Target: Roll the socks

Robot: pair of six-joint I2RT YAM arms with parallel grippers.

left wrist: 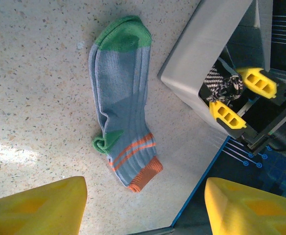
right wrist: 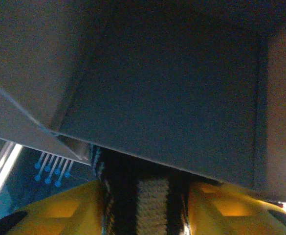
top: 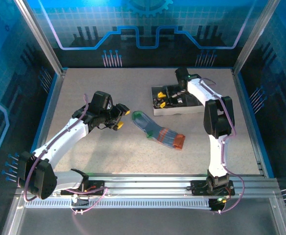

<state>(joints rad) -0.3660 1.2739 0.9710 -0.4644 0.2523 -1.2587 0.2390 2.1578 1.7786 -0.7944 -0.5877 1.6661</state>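
Black striped sock (left wrist: 224, 84) is sitting bunched inside the grey tray (left wrist: 196, 58), at the tray's left end, white stripes showing. My right fingers (left wrist: 231, 94) are reaching into the tray there and standing partly apart, one on each side of the bundle, with fabric filling the gap. Can't tell whether I'm clamping it or just bracketing it. The right wrist camera is looking along the tray's grey wall, and the same black-and-white knit is sitting between my yellow pads (right wrist: 59, 210).

Blue-grey sock (top: 158, 131) is lying flat and unrolled on the worktop (top: 113, 156), just off the tray's near side and not touching it. Its green toe is pointing toward the tray's near-left corner. The orange-red cuff is lying further from the tray, toward the arm bases. The green heel is sticking out along one edge.

My left fingers (top: 120, 117) are hovering over the worktop well left of the tray, near the toe end but not touching it. They're standing wide open and holding nothing.
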